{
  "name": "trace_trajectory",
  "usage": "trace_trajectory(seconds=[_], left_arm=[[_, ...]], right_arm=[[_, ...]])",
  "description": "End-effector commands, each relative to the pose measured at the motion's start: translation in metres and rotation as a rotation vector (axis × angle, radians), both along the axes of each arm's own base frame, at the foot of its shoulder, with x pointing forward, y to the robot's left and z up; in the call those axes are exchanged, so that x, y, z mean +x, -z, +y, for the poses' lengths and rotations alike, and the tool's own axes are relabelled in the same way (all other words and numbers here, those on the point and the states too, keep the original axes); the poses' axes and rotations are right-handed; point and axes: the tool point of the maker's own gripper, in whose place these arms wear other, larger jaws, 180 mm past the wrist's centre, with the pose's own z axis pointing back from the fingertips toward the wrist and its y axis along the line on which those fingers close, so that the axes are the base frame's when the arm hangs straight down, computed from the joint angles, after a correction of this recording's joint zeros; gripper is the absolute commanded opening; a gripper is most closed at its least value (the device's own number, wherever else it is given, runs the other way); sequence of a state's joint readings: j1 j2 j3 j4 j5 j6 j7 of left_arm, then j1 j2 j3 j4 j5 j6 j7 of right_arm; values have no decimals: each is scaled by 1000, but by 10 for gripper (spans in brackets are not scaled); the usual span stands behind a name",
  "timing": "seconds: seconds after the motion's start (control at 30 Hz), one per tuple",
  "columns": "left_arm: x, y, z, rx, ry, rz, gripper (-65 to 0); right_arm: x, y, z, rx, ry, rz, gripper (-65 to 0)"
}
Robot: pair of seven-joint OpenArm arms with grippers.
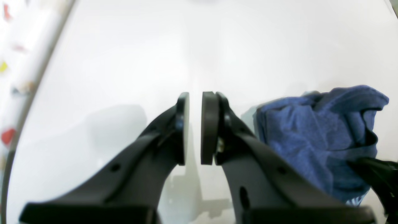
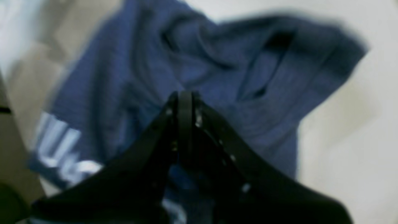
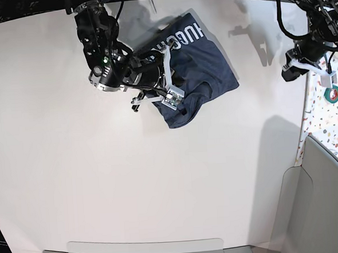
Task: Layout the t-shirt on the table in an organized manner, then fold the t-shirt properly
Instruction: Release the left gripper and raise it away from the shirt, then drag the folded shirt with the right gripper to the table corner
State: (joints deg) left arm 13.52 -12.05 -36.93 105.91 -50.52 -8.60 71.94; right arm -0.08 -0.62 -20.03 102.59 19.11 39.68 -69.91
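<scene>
The dark navy t-shirt (image 3: pixel 199 64) lies bunched at the back middle of the white table (image 3: pixel 161 190), with white letters showing along its far edge. My right gripper (image 3: pixel 173 100) sits at the shirt's near-left part. In the right wrist view its fingers (image 2: pixel 185 102) are pressed together, with blue cloth (image 2: pixel 217 62) bunched around and beneath them. My left gripper (image 3: pixel 288 72) hangs above the table's right side, away from the shirt. In the left wrist view the left gripper (image 1: pixel 192 127) shows a narrow empty gap between its pads, and the t-shirt (image 1: pixel 314 137) lies to its right.
A narrow speckled surface (image 3: pixel 329 122) runs along the table's right edge and also shows as a speckled strip (image 1: pixel 12 62). A green tape roll (image 3: pixel 332 93) rests on it. A grey panel (image 3: pixel 323 209) stands at the front right, and a grey strip (image 3: pixel 142 248) lines the front edge.
</scene>
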Motion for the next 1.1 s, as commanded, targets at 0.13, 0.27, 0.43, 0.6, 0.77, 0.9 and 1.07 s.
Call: trace_trajectory(seconds=[0.13,0.27,0.43,0.6,0.77,0.9,1.07], left_arm=[[4,-11,5,18,1,-37,-592],[3,-10,4,14,5,-31,-592],[-5,-5,2,13,8,-9,-592],[-6,-3,2,9,6,-5,-592],[-6,-2,0,7,12,-2,-592],[-6,0,-5,-10,8,-4,-592],[-6,1,-7,-19,6,-4,-592]], right_arm=[[-3,51,-15,-101,-1,124,-650],[-3,86,-51,-241,20,168,-650],[0,102,-133,-437,54,147,-650],[-8,105,-236,-592,180,186,-650],[-14,85,-340,-754,307,195,-650],[-29,75,-406,-835,413,245,-650],[-54,80,-443,-863,449,300,-650]])
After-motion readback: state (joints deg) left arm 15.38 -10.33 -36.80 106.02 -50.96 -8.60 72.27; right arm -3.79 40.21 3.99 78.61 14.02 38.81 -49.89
